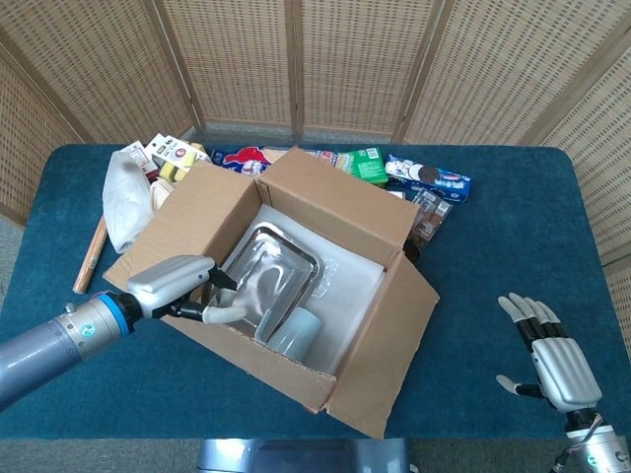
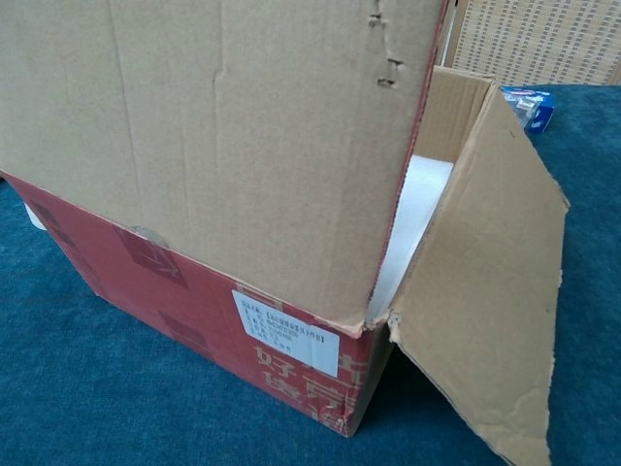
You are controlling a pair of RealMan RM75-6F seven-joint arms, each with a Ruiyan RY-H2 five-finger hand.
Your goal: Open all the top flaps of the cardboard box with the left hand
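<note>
The cardboard box (image 1: 296,370) sits mid-table, red-sided in the chest view (image 2: 184,311). My left hand (image 1: 177,286) reaches over the box's near left corner, fingers and thumb both inside the near flap (image 2: 213,146); the flap stands upright and fills the chest view. The left flap (image 1: 187,212) leans outward, the far flap (image 1: 340,202) stands up, and the right flap (image 1: 389,345) hangs out and down (image 2: 485,262). Inside lie a metal tray (image 1: 271,266), a pale cup (image 1: 296,333) and white foam (image 1: 357,286). My right hand (image 1: 552,360) rests open at the lower right, far from the box.
Behind the box lie snack packs (image 1: 246,158), a green carton (image 1: 365,164) and a blue biscuit pack (image 1: 429,175). A white bag (image 1: 120,197) and a wooden stick (image 1: 91,254) lie to the left. A wicker screen (image 1: 345,59) backs the table.
</note>
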